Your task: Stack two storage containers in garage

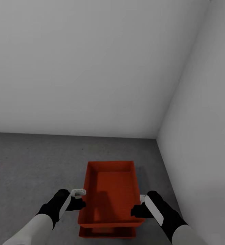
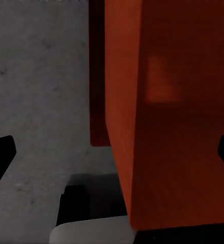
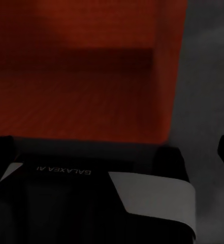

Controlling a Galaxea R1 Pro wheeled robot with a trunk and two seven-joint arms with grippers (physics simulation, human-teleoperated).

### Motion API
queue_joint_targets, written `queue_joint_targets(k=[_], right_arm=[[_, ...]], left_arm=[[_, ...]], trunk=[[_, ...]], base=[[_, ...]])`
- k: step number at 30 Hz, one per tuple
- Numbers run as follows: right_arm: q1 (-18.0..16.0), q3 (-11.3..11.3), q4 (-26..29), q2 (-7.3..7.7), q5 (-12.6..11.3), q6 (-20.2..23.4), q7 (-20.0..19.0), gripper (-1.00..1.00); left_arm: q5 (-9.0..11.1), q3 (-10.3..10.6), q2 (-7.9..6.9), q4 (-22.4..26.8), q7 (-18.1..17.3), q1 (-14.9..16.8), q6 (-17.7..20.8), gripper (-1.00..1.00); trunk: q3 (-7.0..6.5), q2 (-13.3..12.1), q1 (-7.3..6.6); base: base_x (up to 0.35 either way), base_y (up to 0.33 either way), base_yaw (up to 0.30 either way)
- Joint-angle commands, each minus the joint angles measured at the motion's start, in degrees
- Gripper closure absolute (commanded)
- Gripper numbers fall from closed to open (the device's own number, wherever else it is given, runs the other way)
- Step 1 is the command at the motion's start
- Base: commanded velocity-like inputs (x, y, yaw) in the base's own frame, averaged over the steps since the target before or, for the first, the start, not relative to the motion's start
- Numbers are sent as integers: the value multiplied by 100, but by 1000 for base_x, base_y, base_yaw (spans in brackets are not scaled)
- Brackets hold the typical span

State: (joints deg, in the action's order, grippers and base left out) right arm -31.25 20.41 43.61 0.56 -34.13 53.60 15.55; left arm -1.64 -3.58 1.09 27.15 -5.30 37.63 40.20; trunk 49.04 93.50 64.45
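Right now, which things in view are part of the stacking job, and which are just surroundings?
Part of the job:
- upper storage container, between both grippers
- lower storage container, showing beneath the upper one
- concrete floor
- left gripper and right gripper, at the upper container's side walls

Just surroundings:
- pale back wall
- pale side wall

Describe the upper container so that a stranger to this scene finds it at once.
Look at the grey concrete floor near the corner of the pale walls. Two red-orange bins are there, one above the other, between the left gripper and right gripper. The upper container shows its whole open inside; of the lower container only an edge shows.
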Motion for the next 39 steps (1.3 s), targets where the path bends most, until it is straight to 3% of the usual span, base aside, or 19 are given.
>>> queue_joint_targets(k=[1, 12, 35, 39], right_arm=[[-4, 24, 7, 6, -58, 10, 54, -100], [-4, 24, 7, 6, -58, 10, 54, -100], [-4, 24, 7, 6, -58, 10, 54, -100], [-4, 24, 7, 6, -58, 10, 54, -100]], left_arm=[[-20, -38, 5, 9, -25, 1, 32, -100], [-12, -38, 5, 5, -24, -1, 32, -100], [-20, -37, 5, 6, -24, 2, 32, -100], [-16, -38, 5, 8, -24, 0, 32, -100]], trunk=[[-14, -39, -23], [-240, -481, -265], [-852, -1403, -770], [-887, -1403, -770]], base=[[0, 0, 0], [0, 0, 0], [0, 0, 0], [0, 0, 0]])
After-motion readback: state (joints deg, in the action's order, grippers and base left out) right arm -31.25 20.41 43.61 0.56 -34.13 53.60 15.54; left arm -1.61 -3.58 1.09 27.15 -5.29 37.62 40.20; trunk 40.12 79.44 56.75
